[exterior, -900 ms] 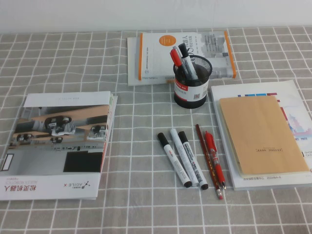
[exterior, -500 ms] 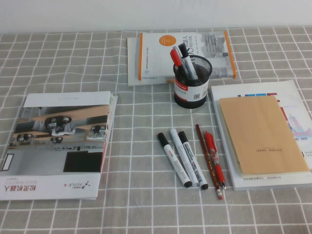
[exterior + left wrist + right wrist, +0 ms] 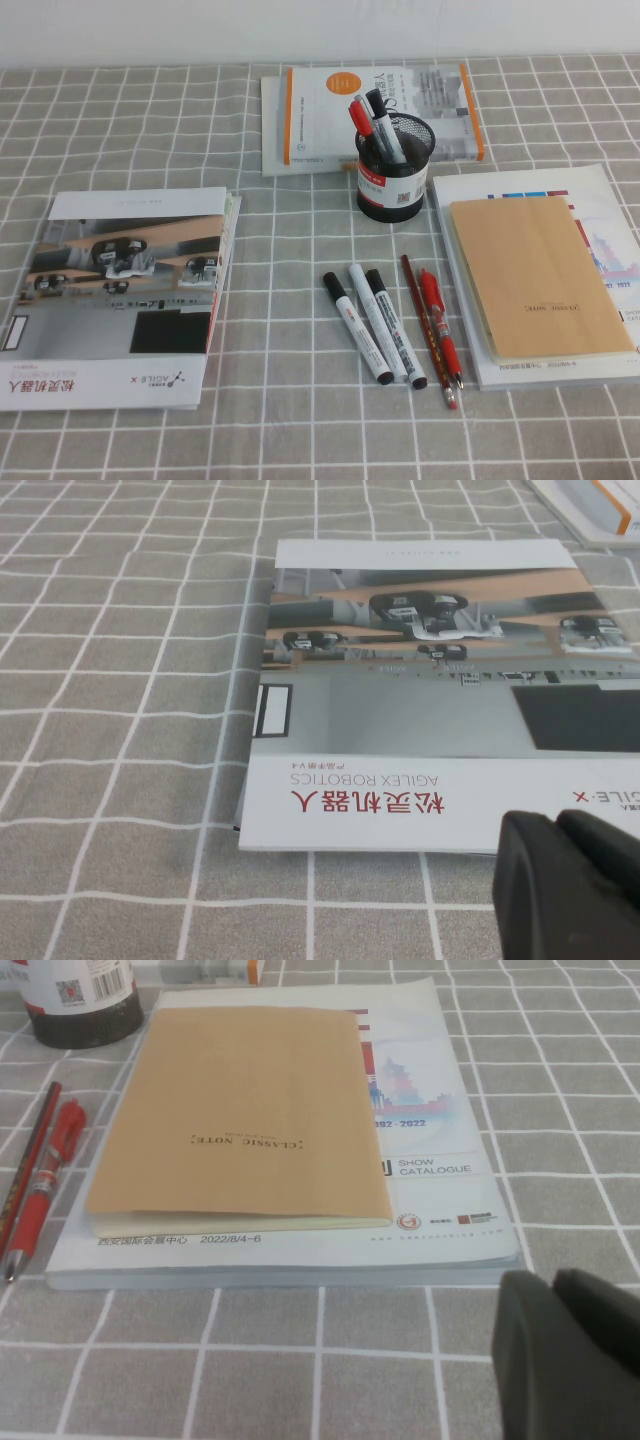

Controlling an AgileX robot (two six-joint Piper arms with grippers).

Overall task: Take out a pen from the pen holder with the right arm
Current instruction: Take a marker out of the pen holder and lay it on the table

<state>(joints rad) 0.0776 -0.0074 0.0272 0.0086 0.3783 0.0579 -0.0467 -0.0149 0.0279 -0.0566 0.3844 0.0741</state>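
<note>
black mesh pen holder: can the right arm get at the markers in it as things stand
Probably yes. The capped markers stick up out of the black mesh pen holder with nothing above them. The right tool, shut, sits near the tan notebook; the left tool is by the white brochure.
</note>
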